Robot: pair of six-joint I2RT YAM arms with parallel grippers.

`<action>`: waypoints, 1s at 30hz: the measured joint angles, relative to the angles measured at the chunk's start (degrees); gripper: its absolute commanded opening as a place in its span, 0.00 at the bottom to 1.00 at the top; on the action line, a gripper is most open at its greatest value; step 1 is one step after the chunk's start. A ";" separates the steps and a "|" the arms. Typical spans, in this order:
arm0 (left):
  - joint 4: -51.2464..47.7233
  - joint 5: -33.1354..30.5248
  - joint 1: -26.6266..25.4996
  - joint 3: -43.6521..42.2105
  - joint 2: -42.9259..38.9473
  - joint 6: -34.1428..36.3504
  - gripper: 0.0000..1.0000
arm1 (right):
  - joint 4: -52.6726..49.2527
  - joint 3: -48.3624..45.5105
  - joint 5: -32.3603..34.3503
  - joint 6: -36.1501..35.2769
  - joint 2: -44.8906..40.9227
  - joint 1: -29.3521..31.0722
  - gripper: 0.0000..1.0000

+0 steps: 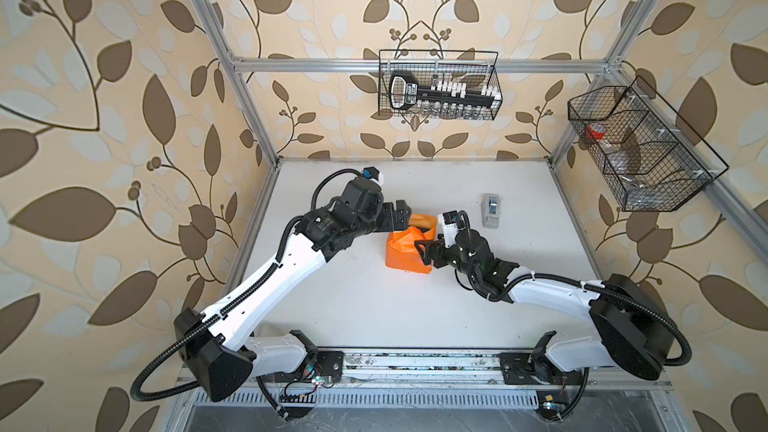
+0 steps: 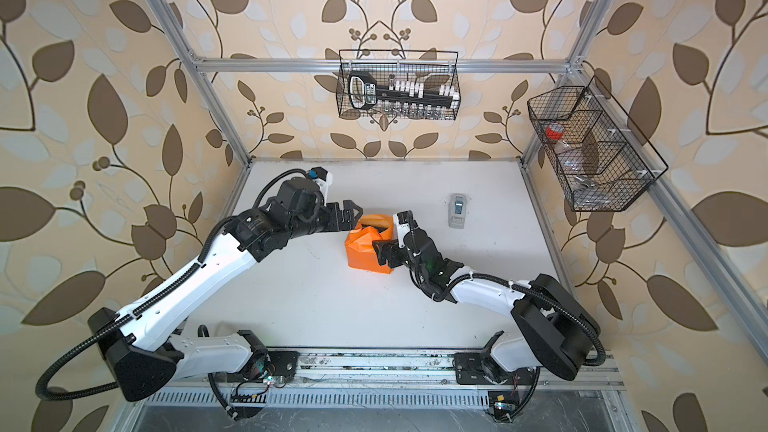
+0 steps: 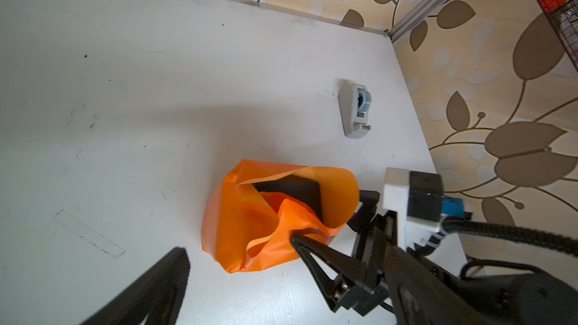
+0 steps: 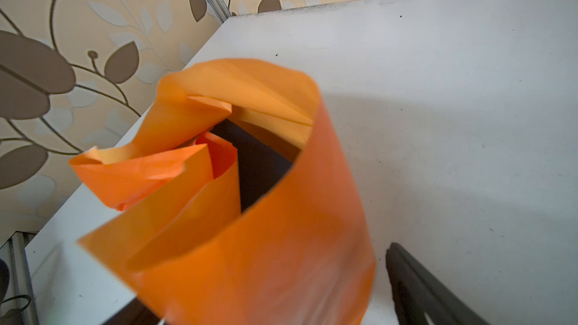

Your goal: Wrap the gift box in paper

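Observation:
The orange paper stands loosely bunched around the gift box in the middle of the table. Only a black corner of the gift box shows through the open top. My left gripper hovers open at the bundle's far-left side, holding nothing; both of its fingers show in the left wrist view. From the right, my right gripper reaches in open. A tall paper flap stands between its jaws, and one finger is clear of the flap.
A grey-white tape dispenser lies behind and to the right of the bundle. One wire basket hangs on the back rail. Another wire basket hangs on the right frame. The table's back edge meets the wallpapered wall.

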 measured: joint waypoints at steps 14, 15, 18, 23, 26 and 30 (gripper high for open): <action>-19.04 0.79 -0.04 13.27 24.96 2.36 0.67 | 0.33 -0.17 0.00 0.00 0.00 0.31 0.91; -19.52 0.66 -0.04 13.99 25.07 2.40 0.64 | 0.35 -0.17 0.00 0.00 0.00 0.31 0.91; -20.79 -0.09 -0.04 16.17 25.09 3.63 0.61 | 0.50 -0.31 0.00 0.00 0.02 0.31 0.91; -23.26 -1.57 -0.04 20.48 26.01 4.72 0.47 | 1.77 -0.61 -0.02 0.04 0.50 0.31 0.91; -25.00 -2.08 -0.04 23.12 27.76 5.64 0.37 | 2.12 -0.61 -0.02 0.02 0.68 0.31 0.91; -27.17 -2.19 -0.04 24.76 29.90 7.21 0.32 | 2.38 -0.61 -0.02 0.02 0.87 0.31 0.91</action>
